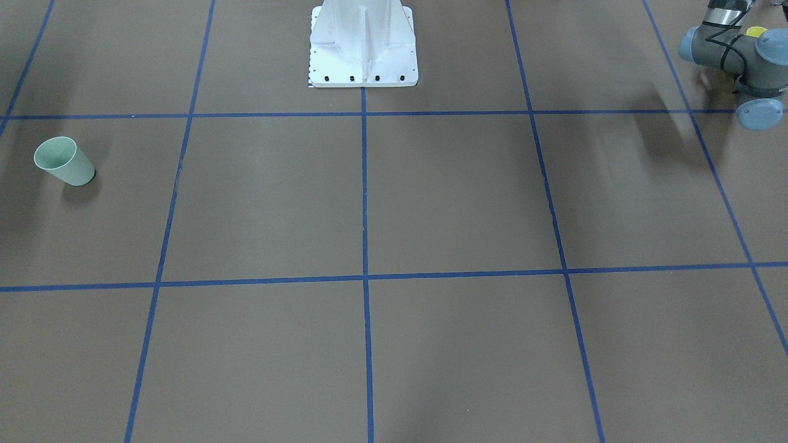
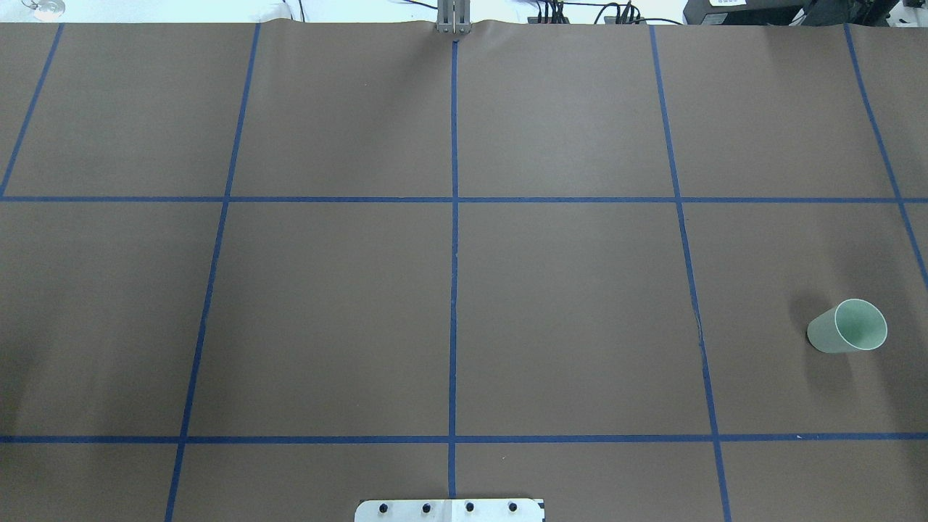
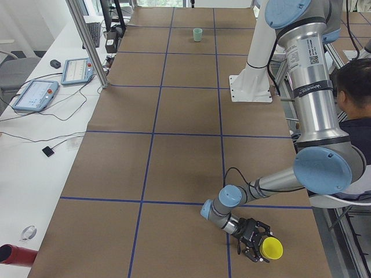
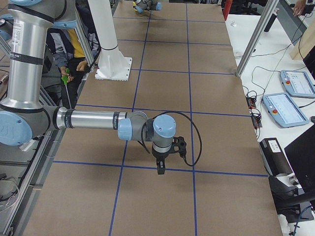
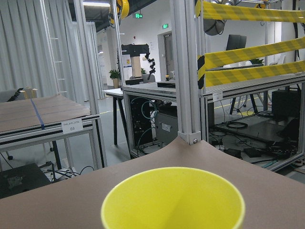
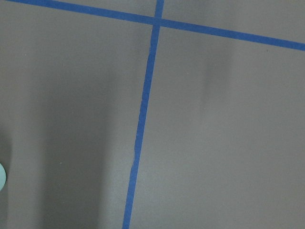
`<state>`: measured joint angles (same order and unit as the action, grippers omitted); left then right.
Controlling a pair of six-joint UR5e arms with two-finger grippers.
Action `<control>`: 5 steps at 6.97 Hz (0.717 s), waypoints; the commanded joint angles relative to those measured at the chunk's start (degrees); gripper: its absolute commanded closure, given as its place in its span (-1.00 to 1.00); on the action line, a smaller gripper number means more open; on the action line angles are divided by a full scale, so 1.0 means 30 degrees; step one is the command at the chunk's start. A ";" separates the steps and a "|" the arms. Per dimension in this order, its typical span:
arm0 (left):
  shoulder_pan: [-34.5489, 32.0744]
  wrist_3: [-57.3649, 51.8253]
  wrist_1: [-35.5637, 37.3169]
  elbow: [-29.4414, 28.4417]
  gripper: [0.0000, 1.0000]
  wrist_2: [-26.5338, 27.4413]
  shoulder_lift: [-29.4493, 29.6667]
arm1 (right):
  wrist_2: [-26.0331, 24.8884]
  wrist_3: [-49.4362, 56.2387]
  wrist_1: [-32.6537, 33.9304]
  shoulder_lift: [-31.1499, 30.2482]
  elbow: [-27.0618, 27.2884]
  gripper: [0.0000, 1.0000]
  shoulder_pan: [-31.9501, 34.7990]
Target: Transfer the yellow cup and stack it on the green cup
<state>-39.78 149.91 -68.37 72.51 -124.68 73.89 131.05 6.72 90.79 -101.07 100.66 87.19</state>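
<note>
The yellow cup is at my left gripper, near the table's end on my left side. In the left wrist view the cup's open mouth fills the lower middle, and no fingers show. I cannot tell whether the left gripper is open or shut on it. A bit of yellow shows behind the left arm's wrist. The green cup stands mouth up on my right side, also in the front-facing view. My right gripper hangs above the table, and I cannot tell its state.
The robot's white base stands mid-table at my edge. Blue tape lines divide the brown table cover. A person sits behind the left arm. Tablets and cables lie on the side bench.
</note>
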 commanded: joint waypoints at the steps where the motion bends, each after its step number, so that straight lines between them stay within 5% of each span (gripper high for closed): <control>1: 0.0046 0.0011 -0.0061 -0.0350 -1.00 -0.0509 -0.0021 | 0.0000 -0.0013 0.0000 0.0028 0.0022 -1.00 0.0000; 3: 0.0075 0.0011 -0.0061 -0.0585 -1.00 -0.0510 -0.0021 | 0.0000 -0.0013 -0.0029 0.0029 0.0022 -1.00 0.0000; 4: 0.0076 -0.0018 -0.0061 -0.0614 -0.79 -0.0481 -0.0021 | 0.0000 -0.0013 -0.0029 0.0058 0.0022 -1.00 0.0000; 5: 0.0105 -0.0019 -0.0061 -0.0586 -0.32 -0.0481 0.0008 | 0.0000 -0.0013 -0.0029 0.0087 0.0022 -1.00 0.0000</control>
<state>-39.54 149.89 -68.55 70.76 -126.15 73.84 131.05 6.68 90.71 -100.90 100.72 87.19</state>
